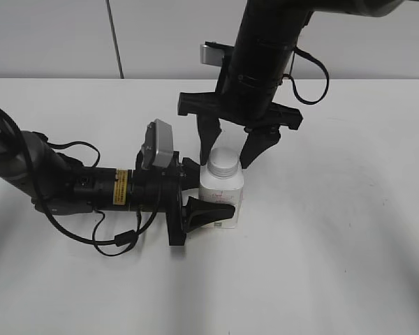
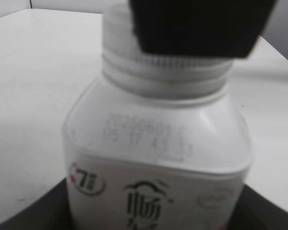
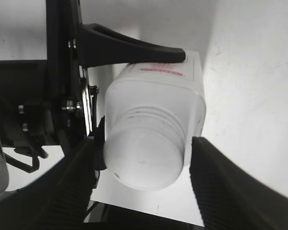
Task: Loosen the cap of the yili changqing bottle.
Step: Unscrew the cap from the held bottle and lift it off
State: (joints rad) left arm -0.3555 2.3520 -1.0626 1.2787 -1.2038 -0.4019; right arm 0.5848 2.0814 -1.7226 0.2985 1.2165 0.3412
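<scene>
The yili changqing bottle [image 1: 221, 192] stands upright on the white table, with the white cap [image 1: 222, 162] on its neck. My left gripper [image 1: 201, 194] lies level and is shut on the bottle's body, one finger in front and one behind. My right gripper [image 1: 226, 162] hangs from above, open, with a finger on each side of the cap. The right wrist view shows the cap [image 3: 146, 160] between those fingers [image 3: 144, 191], with a narrow gap on the right side. In the left wrist view the bottle [image 2: 156, 158] fills the frame and a black right finger [image 2: 197, 24] covers part of the cap [image 2: 119, 33].
The white table [image 1: 349, 244] stretches around the bottle. The left arm and its cables [image 1: 70, 185] lie across the table's left side. A pale wall [image 1: 56, 35] runs behind the table.
</scene>
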